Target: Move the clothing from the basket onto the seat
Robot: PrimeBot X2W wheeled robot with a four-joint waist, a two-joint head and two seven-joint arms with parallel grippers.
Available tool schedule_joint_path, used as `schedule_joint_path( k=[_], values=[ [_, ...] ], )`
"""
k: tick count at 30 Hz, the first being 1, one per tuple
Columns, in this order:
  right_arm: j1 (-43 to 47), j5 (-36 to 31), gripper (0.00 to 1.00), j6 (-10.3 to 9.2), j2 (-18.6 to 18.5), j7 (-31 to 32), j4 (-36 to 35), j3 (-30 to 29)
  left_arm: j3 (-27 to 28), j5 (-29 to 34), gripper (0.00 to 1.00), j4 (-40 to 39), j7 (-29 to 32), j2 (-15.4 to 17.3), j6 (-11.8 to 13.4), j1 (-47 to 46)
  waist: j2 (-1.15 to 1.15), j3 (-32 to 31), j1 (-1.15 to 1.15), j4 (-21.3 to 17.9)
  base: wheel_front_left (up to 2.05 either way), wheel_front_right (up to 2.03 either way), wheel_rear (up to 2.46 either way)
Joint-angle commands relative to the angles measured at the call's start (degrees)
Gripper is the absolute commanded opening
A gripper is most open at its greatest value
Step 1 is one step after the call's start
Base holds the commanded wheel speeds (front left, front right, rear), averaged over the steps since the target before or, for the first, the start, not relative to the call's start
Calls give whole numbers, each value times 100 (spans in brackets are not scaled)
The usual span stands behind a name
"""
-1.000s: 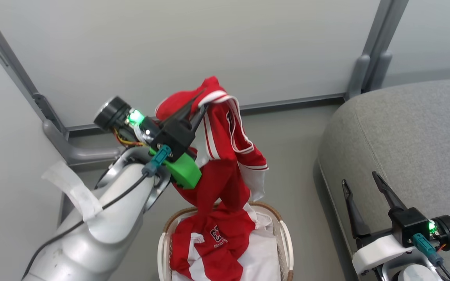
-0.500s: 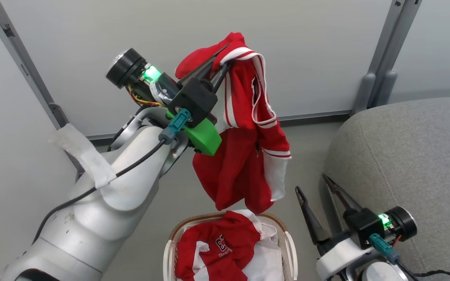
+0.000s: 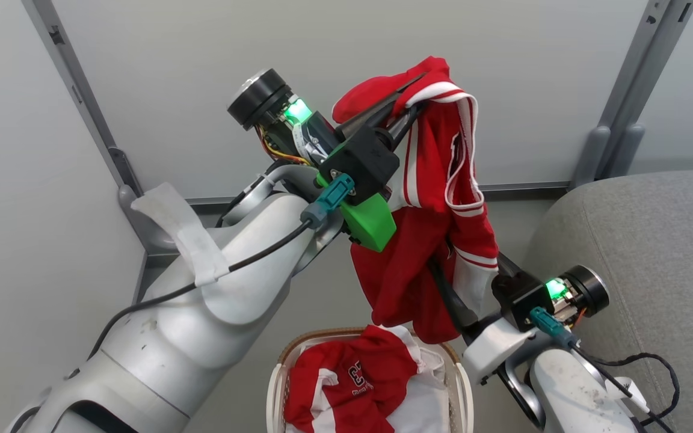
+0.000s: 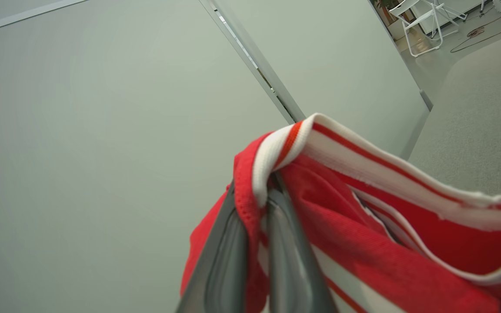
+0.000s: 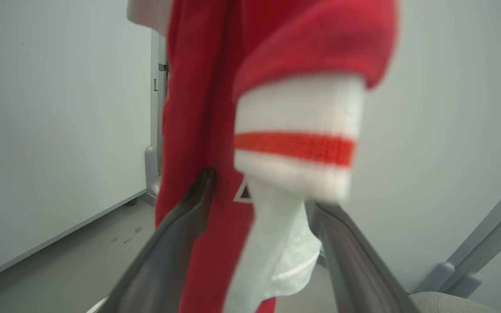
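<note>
One shirt (image 3: 437, 198) now clear of basket (image 3: 274, 388), pinched by left claw (image 3: 415, 96); spread right claw (image 5: 259, 189) has reached its hem; seat (image 3: 653, 240) next.

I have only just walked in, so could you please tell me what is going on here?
The robot's left gripper is shut on a red-and-white garment, holding it up above the basket. Its right gripper is open, with the garment's hanging lower part between its fingers. A second red garment lies in the basket. Neither garment is on the grey seat yet.
</note>
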Motion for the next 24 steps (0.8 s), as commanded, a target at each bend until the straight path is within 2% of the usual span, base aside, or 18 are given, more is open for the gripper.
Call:
schedule_joint_path(
  k=[1,4,5,6,7,8,9,19,20,21,22,23,24],
  values=[
    [-117,-7,100,-6,-26,-12,104,-27,-30,-40,0,-37,-6,-11,9,-104,0,7,0,63,0,0,0],
    [-293,40,100,-6,-26,-12,379,-61,-127,-142,0,-104,-6,-29,9,-68,0,6,0,121,0,0,0],
    [-337,62,59,-6,-25,-12,445,-69,-144,-169,0,-121,-6,-31,9,-34,0,6,0,135,0,0,0],
    [-393,81,42,-6,-25,-12,508,-77,-155,-200,0,-137,-6,-23,9,9,0,4,0,149,0,0,0],
    [-431,85,14,-6,-25,-12,546,-79,-156,-213,0,-144,-6,-3,9,45,0,4,0,158,0,0,0],
    [-459,91,5,-6,-25,-12,577,-90,-148,-247,0,-146,-6,22,9,93,0,2,0,167,0,0,0],
    [-463,123,0,-6,-27,-12,588,-116,-139,-264,0,-150,-6,50,9,131,0,0,0,171,0,0,0],
    [-327,189,0,-6,-26,-12,446,-229,109,-530,0,-43,-6,271,54,571,0,-23,0,55,0,0,0],
    [-324,200,0,-6,-25,-12,434,-232,157,-584,23,-51,-6,280,53,632,0,-25,0,36,0,0,0],
    [-335,192,0,-6,-24,-12,420,-234,217,-653,39,-36,-5,294,56,722,0,-25,0,9,0,0,0],
    [-341,185,0,-6,-25,-12,409,-244,254,-683,64,-23,-6,310,52,792,0,-25,0,-11,0,0,0],
    [-349,183,0,-6,-27,-12,387,-279,302,-715,100,-17,-6,331,61,880,0,-23,0,-34,0,0,0],
    [-354,170,0,-6,-27,-12,367,-311,335,-752,100,8,-5,343,62,963,0,-23,0,-50,0,0,0]
  ],
)
